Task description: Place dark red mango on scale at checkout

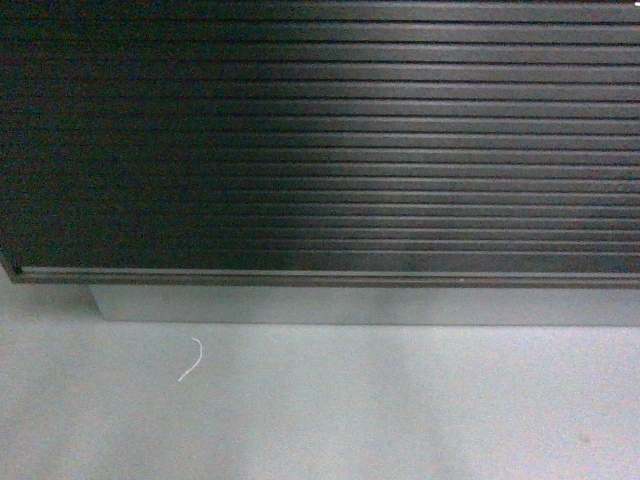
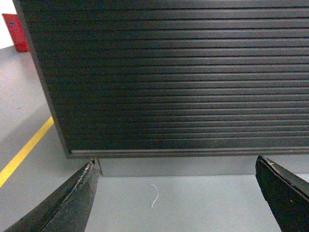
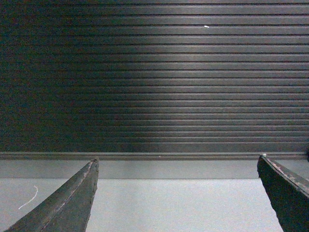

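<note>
The checkout (image 1: pixel 330 140) fills the head view with its dark ribbed front panel above a grey plinth (image 1: pixel 370 305). Its panel also fills the left wrist view as the checkout (image 2: pixel 178 77) and the right wrist view as the checkout (image 3: pixel 154 77). The dark red mango and the scale are out of view. My left gripper (image 2: pixel 176 166) is open, its black fingers wide apart over bare floor. My right gripper (image 3: pixel 176 164) is open too, with nothing between its fingers. Neither gripper shows in the head view.
Grey floor (image 1: pixel 320 410) lies in front of the counter, with a small white thread (image 1: pixel 192 360) on it. The counter's left end (image 2: pixel 46 87) shows in the left wrist view, beside a yellow floor line (image 2: pixel 24 152) and a red object (image 2: pixel 14 31) at far left.
</note>
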Tool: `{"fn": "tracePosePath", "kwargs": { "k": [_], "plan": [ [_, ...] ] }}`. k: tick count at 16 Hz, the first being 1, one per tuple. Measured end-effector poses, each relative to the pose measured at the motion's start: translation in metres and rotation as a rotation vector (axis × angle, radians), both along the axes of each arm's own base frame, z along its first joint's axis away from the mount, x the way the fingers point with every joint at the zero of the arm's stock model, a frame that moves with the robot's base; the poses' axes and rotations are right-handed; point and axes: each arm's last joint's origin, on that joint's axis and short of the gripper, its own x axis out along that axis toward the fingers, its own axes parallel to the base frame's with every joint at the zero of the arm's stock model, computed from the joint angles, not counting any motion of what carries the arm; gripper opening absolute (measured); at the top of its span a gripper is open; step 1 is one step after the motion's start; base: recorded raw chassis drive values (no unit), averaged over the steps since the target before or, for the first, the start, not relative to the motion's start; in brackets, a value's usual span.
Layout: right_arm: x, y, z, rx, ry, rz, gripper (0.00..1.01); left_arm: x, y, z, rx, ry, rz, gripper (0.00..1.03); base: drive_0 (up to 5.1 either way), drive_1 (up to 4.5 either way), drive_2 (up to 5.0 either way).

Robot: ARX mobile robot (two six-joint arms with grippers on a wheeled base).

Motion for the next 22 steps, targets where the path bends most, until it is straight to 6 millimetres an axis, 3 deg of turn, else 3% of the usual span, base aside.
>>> {"fn": "tracePosePath", "kwargs": {
  "k": [16, 22],
  "plan": [
    [0.0000, 0.0000, -0.0008, 0.000, 0.009, 0.000, 0.98, 0.0000, 0.0000, -0.0003, 0.000, 0.003, -0.001, 0.98, 0.0, 4.29, -4.3],
    [0.0000, 0.0000, 0.0000, 0.000, 0.000, 0.000, 0.98, 0.0000, 0.0000, 0.0002, 0.000, -0.002, -0.001, 0.98, 0.0, 0.00, 0.0]
  ]
}}
